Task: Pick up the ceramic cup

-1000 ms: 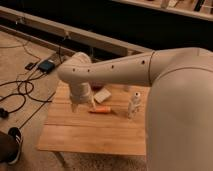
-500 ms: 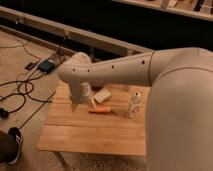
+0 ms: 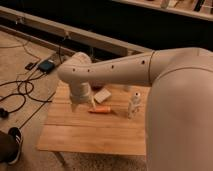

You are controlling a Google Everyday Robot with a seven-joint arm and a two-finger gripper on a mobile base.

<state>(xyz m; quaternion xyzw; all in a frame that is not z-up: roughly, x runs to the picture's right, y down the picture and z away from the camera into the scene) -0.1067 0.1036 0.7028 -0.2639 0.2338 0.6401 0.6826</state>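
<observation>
The end effector [image 3: 83, 106] hangs at the end of the thick white robot arm [image 3: 125, 70], low over the left rear part of the bench; it is partly open. Just to its right lie an orange, carrot-shaped item [image 3: 102, 110] and, behind that, a flat white rectangular block [image 3: 103, 95]. A slim white capped bottle [image 3: 134, 105] stands upright further right. The off-white ceramic cup [image 3: 127, 88] sits toward the rear edge, behind the bottle, largely hidden under the arm. A dark maroon round bowl [image 3: 97, 86] is partly visible behind the block. The light wooden bench [image 3: 90, 135] has a plank top. It stands on a beige floor [image 3: 20, 50]. Black cables [image 3: 20, 92] and a small blue box [image 3: 47, 65] lie to the left, and a dark shoe [image 3: 12, 143] is at the lower left. A pale ledge [image 3: 60, 29] runs beneath a dark wall [image 3: 120, 25].
</observation>
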